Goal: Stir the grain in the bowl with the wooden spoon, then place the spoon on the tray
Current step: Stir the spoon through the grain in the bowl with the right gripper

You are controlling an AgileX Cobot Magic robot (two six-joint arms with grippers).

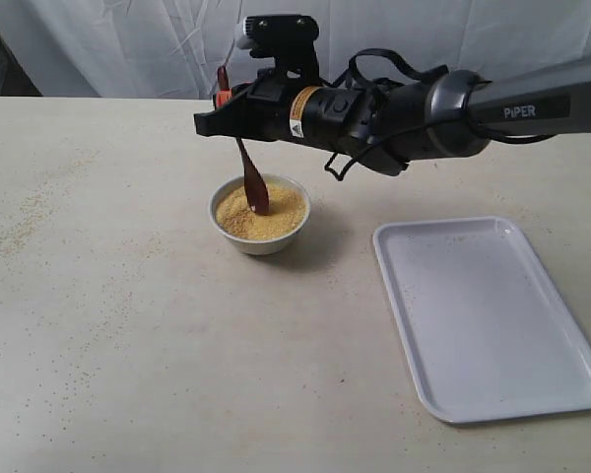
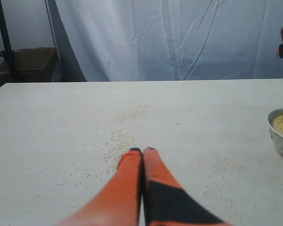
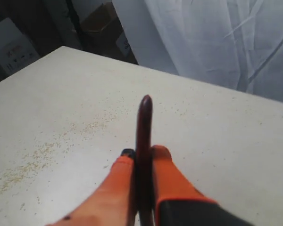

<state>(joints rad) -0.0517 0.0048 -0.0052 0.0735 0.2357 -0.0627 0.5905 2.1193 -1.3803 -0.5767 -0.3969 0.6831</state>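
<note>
1. Surface [image 1: 128,345]: spilled grains [image 2: 120,139] lie at the bowl's [image 1: 261,243] 9 o'clock.
2. Tray [image 1: 492,315]: at bowl's 4 o'clock, apart.
3. Right claw [image 3: 142,154] clamped on spoon [image 1: 253,187] handle above bowl; left claw [image 2: 142,150] closed, empty.
4. Spoon tip sunk in bowl's grain [image 1: 281,219].

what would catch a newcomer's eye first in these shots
The black right arm stretches in from the right, its jaws shut on a dark reddish-brown wooden spoon whose oval end is dug into golden-yellow grain in a small round silvery metal bowl mid-table. Next come the large flat white rectangular plastic tray to the bowl's right, and loose grain specks scattered over the left side of the pale table.
</note>
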